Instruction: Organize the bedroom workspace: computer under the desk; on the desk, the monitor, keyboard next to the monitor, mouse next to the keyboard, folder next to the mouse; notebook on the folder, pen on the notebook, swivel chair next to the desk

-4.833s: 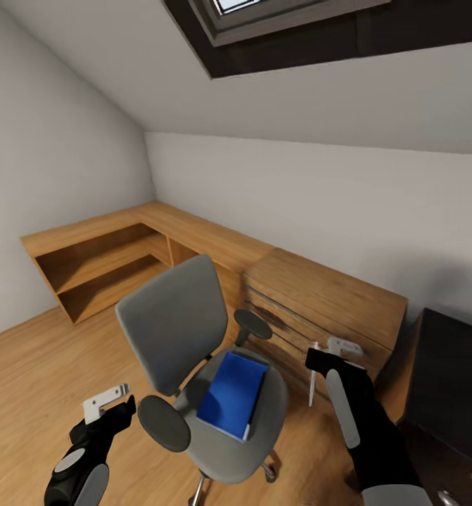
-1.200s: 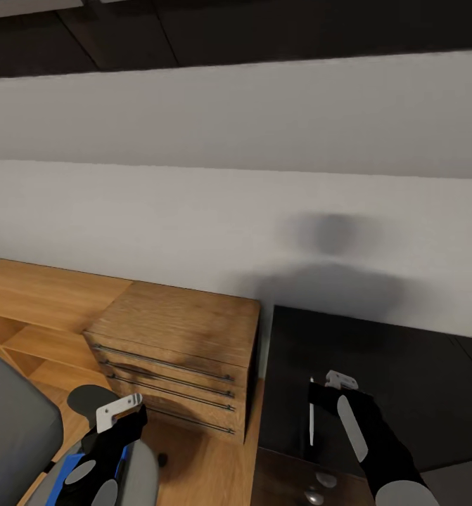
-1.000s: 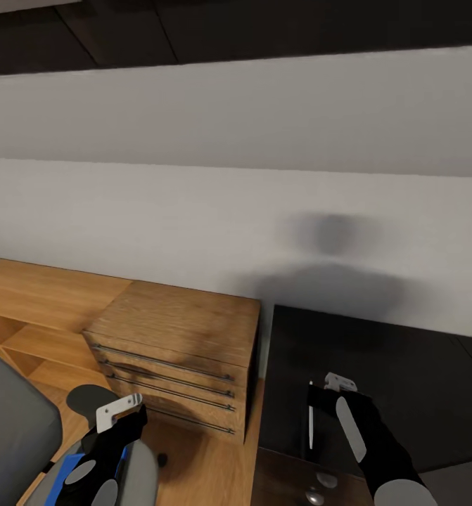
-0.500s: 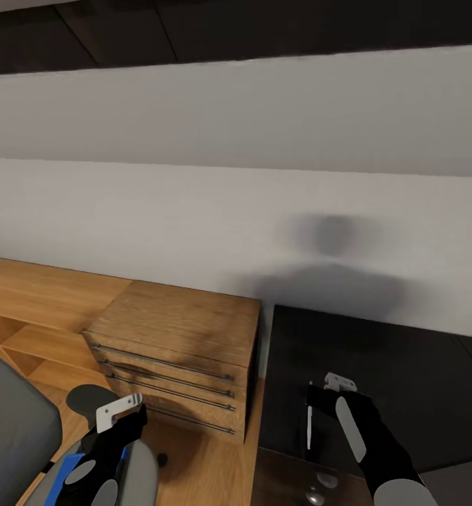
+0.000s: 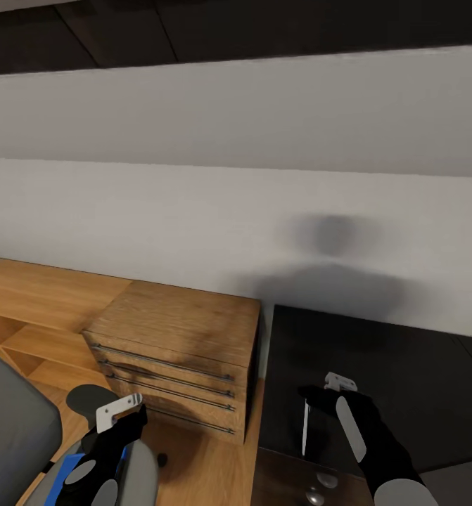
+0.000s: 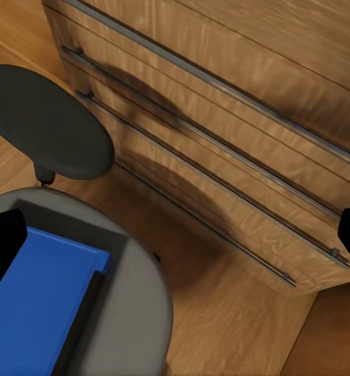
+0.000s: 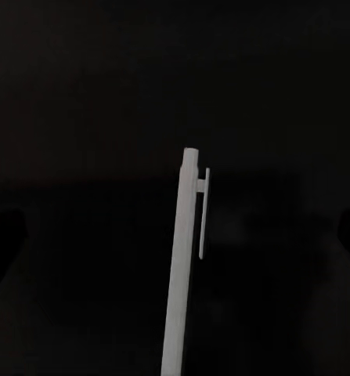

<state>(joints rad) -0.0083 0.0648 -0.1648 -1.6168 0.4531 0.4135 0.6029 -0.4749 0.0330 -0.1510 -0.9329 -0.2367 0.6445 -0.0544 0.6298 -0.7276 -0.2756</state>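
Note:
My right gripper (image 5: pixel 317 396) hovers over the near corner of the black desk (image 5: pixel 404 365) with its jaws wide apart. The slim white pen (image 5: pixel 305 429) hangs just below it, tilted, over the desk top; in the right wrist view the pen (image 7: pixel 182 266) stands free between the spread fingers. My left gripper (image 5: pixel 126 414) is open above the swivel chair (image 5: pixel 14 429). The blue folder (image 6: pixel 41 305) lies on the grey seat (image 6: pixel 135 313), beside the black armrest (image 6: pixel 45 121).
An oak dresser (image 5: pixel 179 351) with several drawers stands between the chair and the desk, with low oak shelves (image 5: pixel 24 309) to its left. Drawer knobs (image 5: pixel 326 480) of the black unit show under the desk edge. A grey wall and sloped ceiling rise behind.
The view turned right from the chair to the desk corner. In the last half second the pen slid down out of my right gripper and tilted. The left arm stayed still.

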